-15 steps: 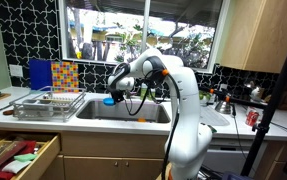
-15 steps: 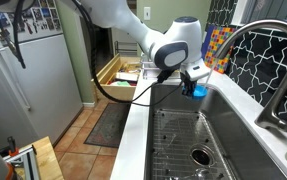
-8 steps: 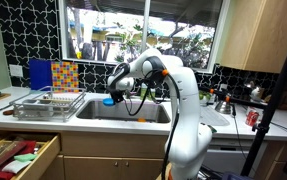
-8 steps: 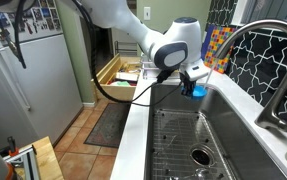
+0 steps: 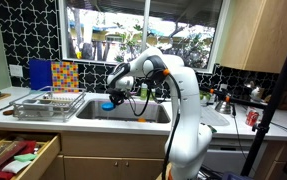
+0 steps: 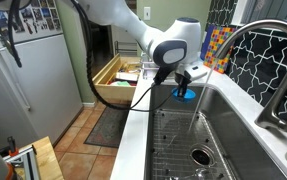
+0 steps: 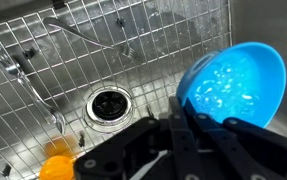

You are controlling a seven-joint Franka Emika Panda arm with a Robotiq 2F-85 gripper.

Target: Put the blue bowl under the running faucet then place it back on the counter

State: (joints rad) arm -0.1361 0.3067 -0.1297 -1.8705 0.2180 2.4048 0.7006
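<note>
claw clamped on the blue bowl at its rim, bowl tilted, droplets inside, hung over the sink grid, at the basin end well apart from the faucet, off the counter

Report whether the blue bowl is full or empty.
Nearly empty: the wrist view shows only scattered drops inside the blue bowl, no pooled water. The gripper holds it over the sink.

Bright daylight from window behind gripper. Wrist view: glints on wet blue bowl and sink below gripper; gripper itself dark, blurred.
</note>
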